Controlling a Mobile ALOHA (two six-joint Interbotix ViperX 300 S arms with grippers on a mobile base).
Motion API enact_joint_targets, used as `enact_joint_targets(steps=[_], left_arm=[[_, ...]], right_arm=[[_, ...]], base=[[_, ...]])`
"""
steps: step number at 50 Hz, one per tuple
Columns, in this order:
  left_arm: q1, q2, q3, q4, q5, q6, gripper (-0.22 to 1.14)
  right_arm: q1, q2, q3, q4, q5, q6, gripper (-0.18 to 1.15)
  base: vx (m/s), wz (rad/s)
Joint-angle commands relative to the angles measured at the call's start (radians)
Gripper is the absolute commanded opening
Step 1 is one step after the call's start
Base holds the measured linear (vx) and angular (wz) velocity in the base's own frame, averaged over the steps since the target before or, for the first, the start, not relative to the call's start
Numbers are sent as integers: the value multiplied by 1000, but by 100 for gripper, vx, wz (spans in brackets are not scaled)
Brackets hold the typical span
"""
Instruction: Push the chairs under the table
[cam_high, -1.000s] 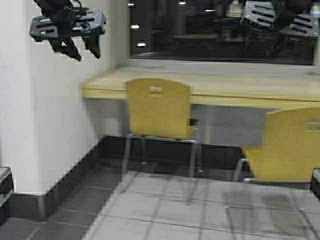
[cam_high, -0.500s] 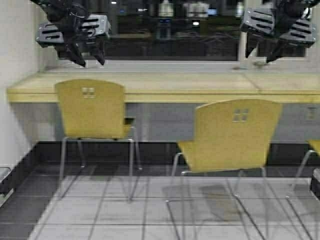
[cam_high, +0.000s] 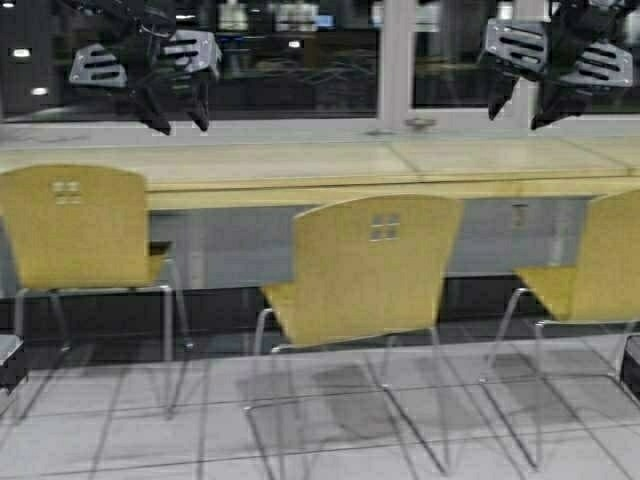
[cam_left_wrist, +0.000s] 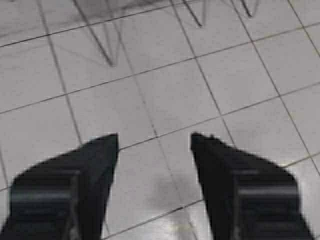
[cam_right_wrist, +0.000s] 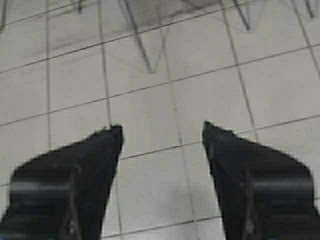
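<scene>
Three yellow-tan chairs stand before the long pale-wood table (cam_high: 300, 165). The left chair (cam_high: 75, 225) sits close to the table. The middle chair (cam_high: 375, 265) stands pulled out and turned a little. The right chair (cam_high: 600, 265) is cut off by the picture's edge. My left gripper (cam_high: 180, 118) hangs high at the upper left, open and empty. My right gripper (cam_high: 520, 112) hangs high at the upper right, open and empty. Both wrist views look down at the tiled floor between open fingers (cam_left_wrist: 95, 160) (cam_right_wrist: 100, 155), with thin chrome chair legs (cam_left_wrist: 100, 42) (cam_right_wrist: 140, 50) farther off.
A dark window (cam_high: 290, 60) with a white frame post (cam_high: 395, 60) runs behind the table. A dark baseboard (cam_high: 220, 315) runs under the table. Pale floor tiles (cam_high: 330, 430) lie between me and the chairs.
The robot has moved: the scene has shifted left in the high view. The white wall left the picture, and a third chair came in at the right. Both arms stay raised.
</scene>
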Motion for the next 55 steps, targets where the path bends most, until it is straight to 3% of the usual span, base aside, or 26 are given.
enact_joint_targets(steps=[1,39,55], left_arm=[[-2,2,-21,-2,-8,2,84],[2,5,-6,9,-11,8,84],[2,29,-17,-32,-18,-18,84]], right_arm=[[-2,-11,-23,14,2,2,86],[-2,-11,-43,46,17,3,86],[-2,-6,-44,55,21,29,86]], base=[[10,-27],[17,-23],[21,-4]])
